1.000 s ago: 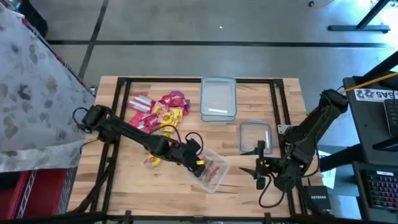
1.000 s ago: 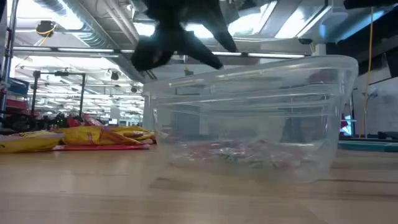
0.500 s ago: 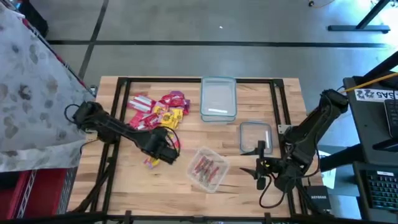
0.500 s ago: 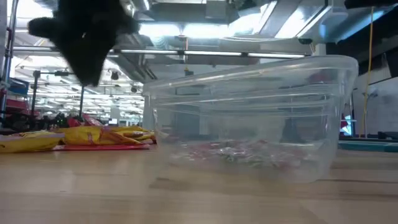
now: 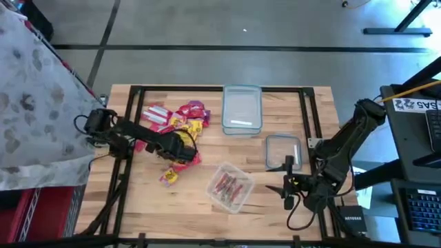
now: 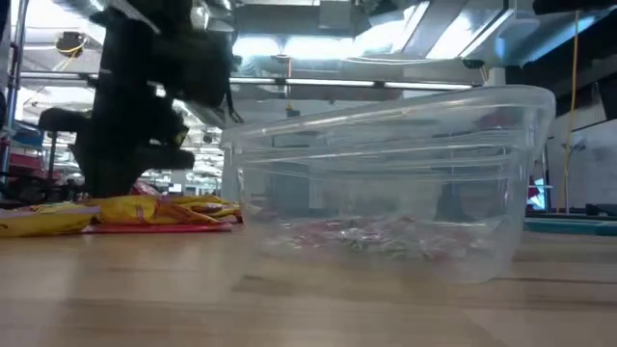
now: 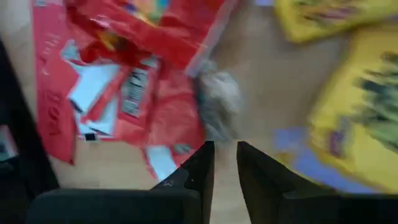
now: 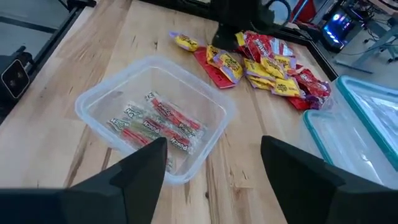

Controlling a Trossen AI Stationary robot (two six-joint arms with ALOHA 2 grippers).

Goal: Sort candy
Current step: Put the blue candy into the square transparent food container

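The left gripper hangs low over the candy pile, fingers nearly closed with nothing between them. A few sweets lie in the tub. The right gripper, wide open, waits by the table edge.

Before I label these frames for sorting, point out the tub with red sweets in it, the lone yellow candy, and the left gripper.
tub with red sweets (image 5: 242,202): high view, near rim.
lone yellow candy (image 5: 167,178): high view, wrapper middle.
left gripper (image 5: 183,149): high view, over the candy pile.
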